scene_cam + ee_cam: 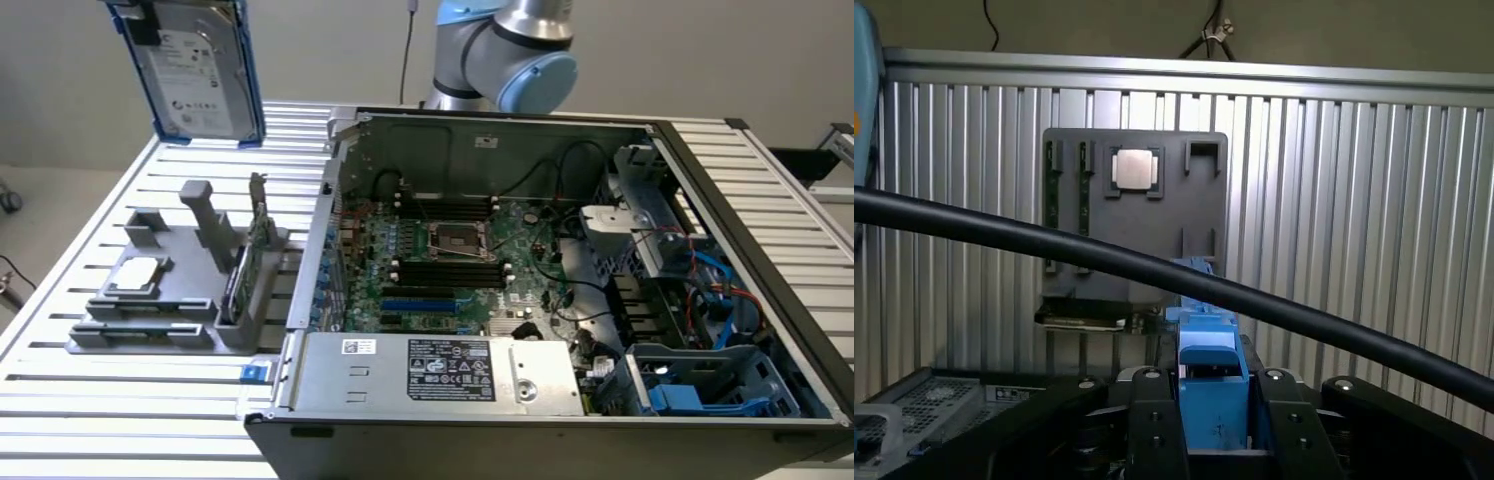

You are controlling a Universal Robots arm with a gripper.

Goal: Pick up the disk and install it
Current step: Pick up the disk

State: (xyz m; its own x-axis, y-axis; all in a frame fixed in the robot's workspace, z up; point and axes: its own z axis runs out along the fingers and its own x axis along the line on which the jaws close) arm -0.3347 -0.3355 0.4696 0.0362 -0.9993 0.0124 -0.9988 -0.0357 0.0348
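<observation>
Disk (200, 70) is up in the claw (1211, 400) right now. The two black fingers (1154, 430) are pinched onto the edge of its blue carrier, only partway closed, with the drive filling the gap between them. From the outside camera it hangs upright, white label facing out, clear of the slatted metal table (80, 420) and touching nothing under it.

Closest to the claw after that is a thick black cable (1054, 243), slung across just in front of the fingers. Further down, past the end of the drive, sits the grey holder (1154, 225) flat on the table. It's got the little silver chip (1137, 168) lying in its pocket and a green circuit card (240, 275) standing in a slot.

Well off to the side of the claw, toward the exterior view's right, is the open computer case (481, 140), motherboard showing, with the robot arm (514, 45) behind it.
</observation>
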